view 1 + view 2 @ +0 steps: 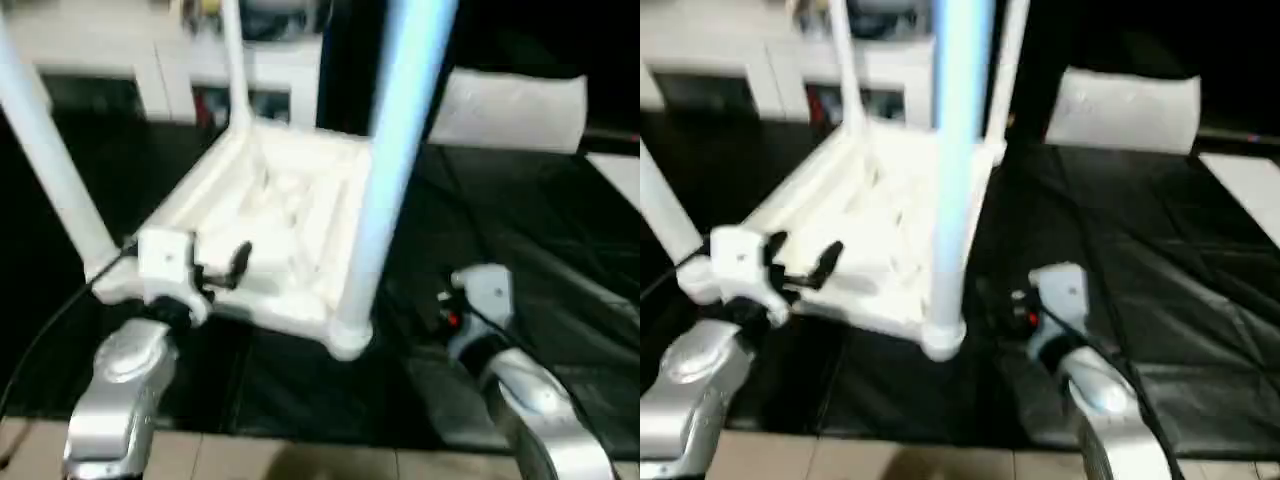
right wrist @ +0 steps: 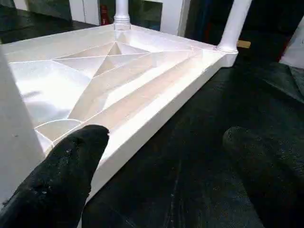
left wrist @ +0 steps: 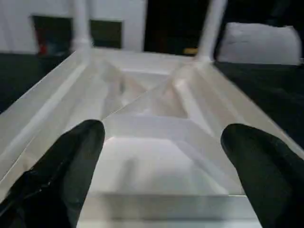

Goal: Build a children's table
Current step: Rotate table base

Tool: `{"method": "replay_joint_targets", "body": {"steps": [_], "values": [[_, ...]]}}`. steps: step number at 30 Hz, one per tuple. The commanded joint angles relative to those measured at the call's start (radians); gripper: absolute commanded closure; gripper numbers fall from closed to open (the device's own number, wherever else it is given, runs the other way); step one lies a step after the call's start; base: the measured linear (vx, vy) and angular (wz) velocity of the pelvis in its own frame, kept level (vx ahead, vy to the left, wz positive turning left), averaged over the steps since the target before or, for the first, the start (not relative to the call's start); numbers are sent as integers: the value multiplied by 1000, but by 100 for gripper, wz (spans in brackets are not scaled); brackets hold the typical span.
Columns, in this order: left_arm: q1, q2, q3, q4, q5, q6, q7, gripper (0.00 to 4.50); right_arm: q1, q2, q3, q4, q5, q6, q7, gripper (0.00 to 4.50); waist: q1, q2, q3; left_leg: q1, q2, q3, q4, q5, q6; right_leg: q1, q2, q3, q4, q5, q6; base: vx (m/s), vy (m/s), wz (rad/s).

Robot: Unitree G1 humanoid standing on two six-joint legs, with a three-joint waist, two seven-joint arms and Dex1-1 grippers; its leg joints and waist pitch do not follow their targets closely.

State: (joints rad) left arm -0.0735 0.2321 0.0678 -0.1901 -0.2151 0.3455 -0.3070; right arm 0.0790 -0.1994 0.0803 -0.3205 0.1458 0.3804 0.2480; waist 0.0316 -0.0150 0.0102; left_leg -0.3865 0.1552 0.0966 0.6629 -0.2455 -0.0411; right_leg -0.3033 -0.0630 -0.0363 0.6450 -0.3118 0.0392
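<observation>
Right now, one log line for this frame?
table: upside down on black mat | legs: four seated, upright | left gripper: jaws open, at near edge | right gripper: jaws open, beside table, holding nothing

Soft blur; dim, dark surroundings

Children's table (image 1: 290,215): all white, ribbed underside, legs white. Surface beneath (image 1: 520,230): black sheet. Floor at near edge (image 1: 300,458): beige tiles. Forearms (image 1: 120,400): silver. Gripper fingers (image 3: 61,175): black. Bag at far edge (image 1: 510,108): whitish.
</observation>
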Motion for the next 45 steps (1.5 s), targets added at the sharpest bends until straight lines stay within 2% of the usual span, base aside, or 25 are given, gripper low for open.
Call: {"method": "replay_joint_targets", "body": {"steps": [1,2,3,4,6,8,9,11,12,13,14,15,17,19,20,23,24,25,27,30,31,34,37,42,45], "values": [[-46,43,-33,46,20,-10,-58,1,-13,-9,-28,20,-3,-5,1,0,-2,13,-22,29,50,-1,-106,59,25,16,-64,30,-68,225,-185,-61,9,-4],[-67,67,-49,71,32,-15,-85,1,-18,-10,-30,25,-3,-7,2,0,-2,16,-18,36,53,-1,-119,-81,-15,11,-64,34,-76,134,-187,-86,-17,-1],[-93,100,-73,102,39,-22,-135,1,-24,-13,-29,31,-6,-13,8,0,-2,17,-15,38,56,-3,-127,-137,-29,12,-65,35,-78,90,-187,-95,-30,-1],[-113,125,-93,125,40,-29,-184,1,-30,-17,-28,35,-6,-18,15,0,-3,13,-7,40,55,0,-140,-226,-48,8,-65,39,-89,-13,-182,-95,-30,-1],[-139,155,-117,153,43,-36,-253,1,-36,-25,-25,41,-4,-24,26,0,-3,8,-4,41,56,6,-147,-275,-58,6,-72,47,-99,-128,-178,-82,-29,-5],[-165,186,-142,179,46,-44,-327,1,-40,-35,-24,46,0,-25,38,0,0,8,-3,41,57,14,-150,-254,-57,-2,-72,56,-104,-183,-169,-65,-31,-6],[-190,217,-169,199,49,-49,-398,1,-45,-46,-22,49,2,-23,53,0,-1,12,-5,38,58,14,-151,-237,-58,-1,-71,56,-101,-169,-169,0,0,0],[-217,249,-198,222,50,-57,-470,1,-49,-59,-19,53,5,-20,69,0,2,10,-12,38,56,18,-147,-190,-53,-3,-66,57,-94,-95,-170,0,0,0],[-235,268,-216,236,51,-62,-515,1,-53,-67,-18,55,6,-18,80,0,4,8,-17,38,53,23,-144,-147,-44,-4,-61,58,-89,-11,-177,0,0,0],[-274,297,-249,272,54,-78,-593,1,-58,-83,-13,57,11,-16,105,0,5,14,-20,38,54,24,-142,-123,-39,-5,-60,58,-84,39,-184,0,0,0],[-335,329,-294,340,71,-122,-695,30,-65,-107,-5,59,14,-15,140,0,6,15,-18,34,51,26,-140,-87,-25,-6,-57,57,-81,112,-194,0,0,0],[-358,336,-311,368,83,-139,-728,38,-67,-117,-2,58,16,-15,154,0,5,13,-19,36,50,28,-139,-84,-20,-7,-55,57,-81,121,-196,0,0,0],[-391,343,-334,410,101,-163,-771,43,-67,-130,3,56,20,-15,175,0,5,18,-31,31,53,29,-128,3,-4,-1,-56,54,-62,278,-220,0,0,0],[-418,346,-352,444,115,-177,-803,56,-66,-142,8,51,28,-14,197,0,5,15,-28,28,52,33,-127,11,11,-1,-56,53,-62,312,-232,0,0,0],[-466,340,-379,503,125,-198,-856,70,-61,-166,18,35,50,-8,245,0,5,18,-26,28,53,34,-129,-8,13,-3,-57,52,-64,292,-240,0,0,0],[-521,325,-404,574,129,-216,-913,89,-57,-193,29,11,81,3,307,0,8,15,-23,31,56,36,-131,-52,15,-2,-61,55,-70,230,-253,0,0,0],[-538,320,-412,605,131,-231,-929,102,-57,-201,33,5,91,0,327,0,8,21,-23,32,59,36,-132,-65,11,-4,-62,55,-70,212,-263,0,0,0],[-554,314,-420,635,134,-244,-943,115,-58,-209,38,-1,97,-4,344,0,8,17,-21,32,61,37,-133,-79,10,-2,-63,56,-73,193,-269,0,0,0],[-584,295,-429,702,150,-280,-955,122,-58,-224,51,-7,93,-27,374,0,9,19,-19,33,62,39,-134,-92,9,-5,-65,56,-75,171,-278,0,0,0],[-614,276,-433,775,169,-326,-965,148,-55,-235,60,-11,111,-47,418,0,10,16,-22,32,65,40,-133,-85,7,-3,-66,57,-73,180,-288,0,0,0],[-632,266,-436,813,176,-349,-966,164,-54,-247,66,-16,126,-38,443,0,12,16,-23,31,64,40,-131,-78,14,-1,-67,57,-73,194,-290,0,0,0],[-654,255,-444,863,188,-378,-976,170,-55,-260,73,-26,149,-3,472,0,13,17,-23,30,66,39,-131,-66,26,-1,-68,57,-71,224,-297,0,0,0],[-686,246,-461,935,217,-422,-994,208,-57,-272,77,-32,172,22,500,0,15,15,-21,31,66,40,-131,-71,31,-1,-68,58,-74,215,-302,0,0,0],[-725,231,-472,1030,250,-478,-1015,251,-54,-289,84,-33,186,33,529,0,19,17,-21,33,70,38,-134,-91,20,-1,-72,58,-75,193,-307,0,0,0],[-742,226,-478,1063,260,-492,-1029,261,-53,-296,86,-33,194,45,540,0,23,17,-21,33,71,38,-134,-82,20,-2,-74,59,-73,210,-313,0,0,0]]}}
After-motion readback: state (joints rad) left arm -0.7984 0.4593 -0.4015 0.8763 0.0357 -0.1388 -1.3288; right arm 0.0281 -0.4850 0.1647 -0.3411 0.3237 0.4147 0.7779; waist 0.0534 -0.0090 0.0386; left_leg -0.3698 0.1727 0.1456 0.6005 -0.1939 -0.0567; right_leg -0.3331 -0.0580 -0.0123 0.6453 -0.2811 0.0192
